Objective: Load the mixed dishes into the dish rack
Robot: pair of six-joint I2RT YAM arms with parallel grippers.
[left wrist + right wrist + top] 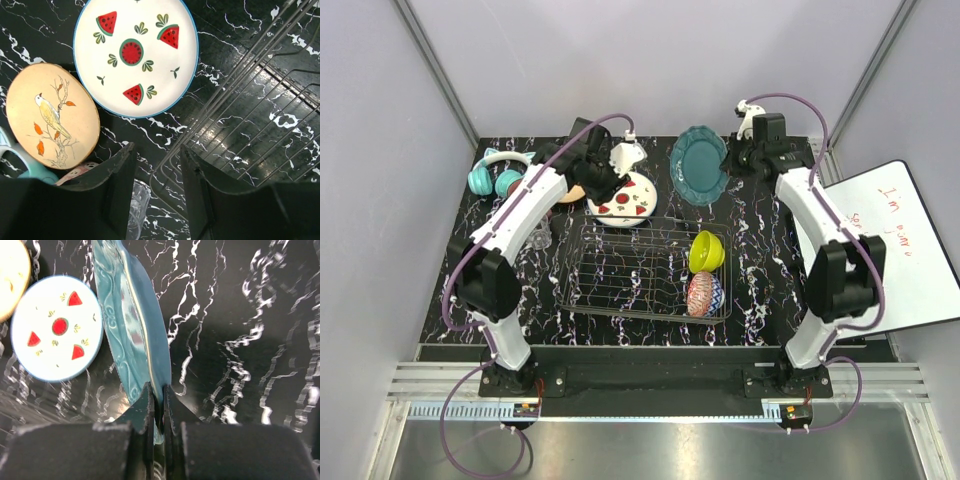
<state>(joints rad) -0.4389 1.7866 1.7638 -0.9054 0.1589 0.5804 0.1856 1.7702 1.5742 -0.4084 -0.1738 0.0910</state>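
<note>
My right tool [156, 396] is pinched narrow on the rim of the teal plate [134, 325], one finger on each face. The plate stands steeply on edge in that grip, past the far right corner of the dish rack [620, 272] and outside it. I can't tell whether its lower rim touches the table [260, 315].

My left tool [157, 150] is part open with nothing between its fingers. It hangs over the rack's far left corner, and from the left wrist I see the corner wires running under the gap. The small clear glass [137, 210] shows just under the left finger, on the table outside the rack.

Beyond that tool, the white watermelon-print plate [135, 55] lies flat on the table just outside the rack's far side. The tan plate [52, 116], painted with a bird on a branch, lies flat beside it on the left, very close, though I can't say if the rims meet. A piece of the teal headphones [22, 167] shows at the tan plate's near edge; from above they sit at the far left of the table.

Inside the rack, at its right end, the yellow-green bowl [706, 252] stands on edge on the far side, and the red patterned bowl [704, 293] stands on edge just nearer. The rest of the grid base is bare.
</note>
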